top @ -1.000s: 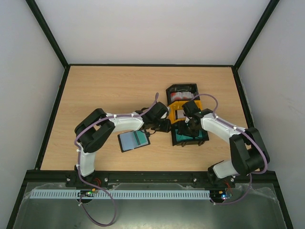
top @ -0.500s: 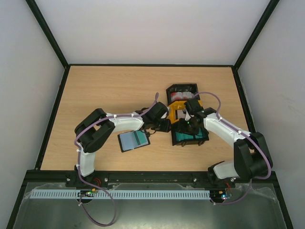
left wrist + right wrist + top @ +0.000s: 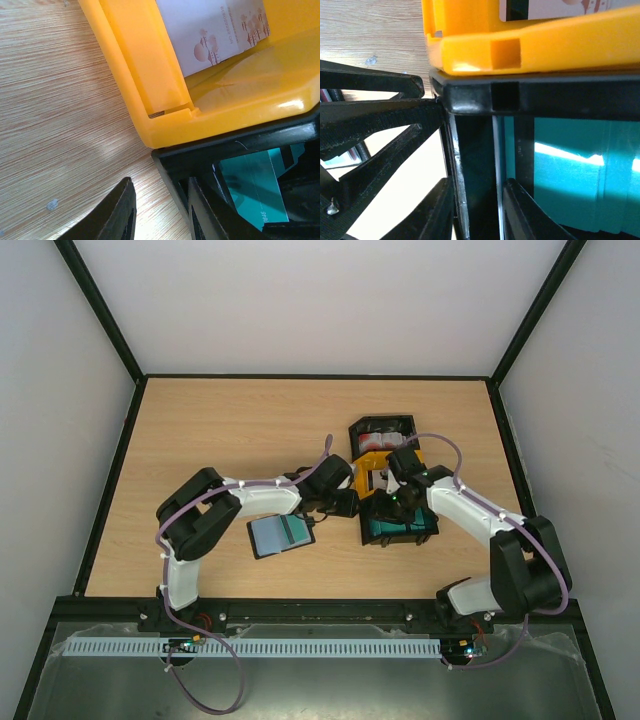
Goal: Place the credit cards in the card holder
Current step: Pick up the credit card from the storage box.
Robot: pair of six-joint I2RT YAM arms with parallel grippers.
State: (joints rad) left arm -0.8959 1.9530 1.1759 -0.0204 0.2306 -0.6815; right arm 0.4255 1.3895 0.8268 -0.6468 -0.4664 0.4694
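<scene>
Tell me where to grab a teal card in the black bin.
Pinch the teal card by its exposed edge, coming from above: it sits inside the black bin, whose walls block sideways approach, so only the open top looks reachable.

The pale, fine-grained wooden tabletop (image 3: 55,115) carries a bright yellow plastic bin (image 3: 150,60) holding a white rectangular card with reddish-brown print (image 3: 215,30). The nearer glossy black plastic bin (image 3: 545,95) holds flat teal cards (image 3: 570,170). To the left, the open black card holder (image 3: 280,536) shows a grey-blue lining and a teal stripe.

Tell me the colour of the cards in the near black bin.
Teal: the thin plastic cards in the black rectangular bin show best in the right wrist view.
</scene>
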